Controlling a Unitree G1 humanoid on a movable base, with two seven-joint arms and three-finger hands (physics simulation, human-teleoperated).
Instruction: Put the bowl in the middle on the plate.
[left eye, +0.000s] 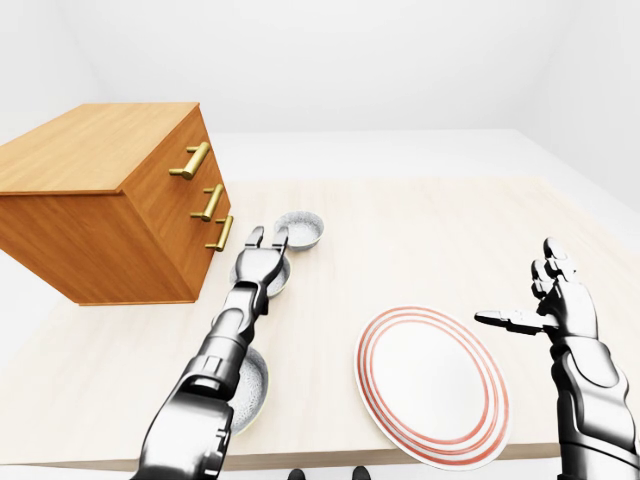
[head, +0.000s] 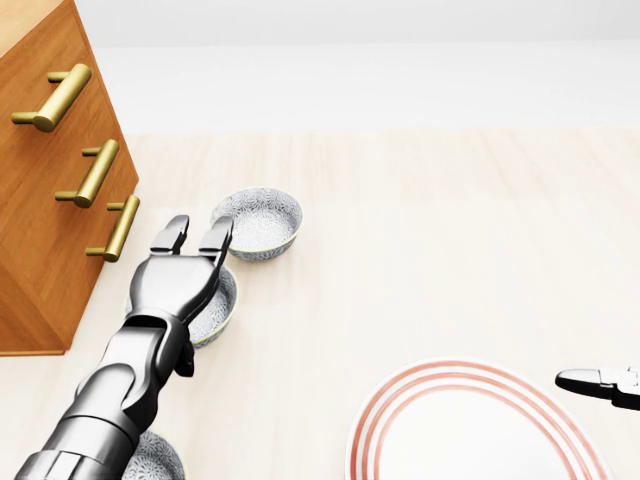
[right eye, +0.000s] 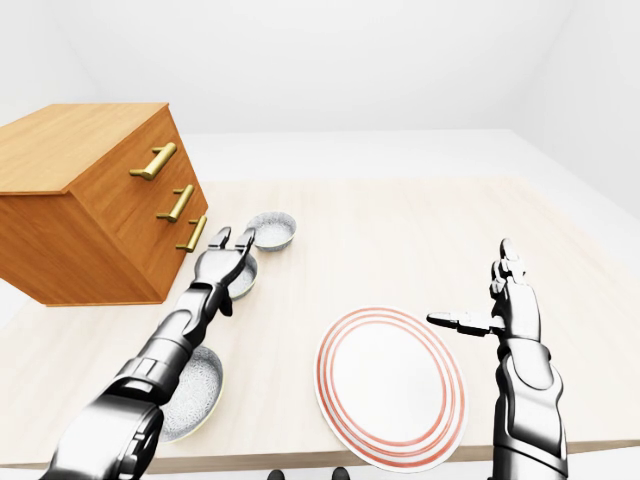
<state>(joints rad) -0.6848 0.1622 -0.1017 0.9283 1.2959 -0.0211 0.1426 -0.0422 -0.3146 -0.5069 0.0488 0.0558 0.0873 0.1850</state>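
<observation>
Middle bowl between two other bowls, near one plate

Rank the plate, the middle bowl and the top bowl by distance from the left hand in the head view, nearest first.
1. Middle bowl, directly under the left hand.
2. Top bowl, just above and right of the hand.
3. Plate, far off at the bottom right.

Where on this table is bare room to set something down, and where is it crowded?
Bare: the table stretch right of the far bowl, above the plate in the left-eye view. Crowded: beside the drawer chest, the other bowls and the left hand.
</observation>
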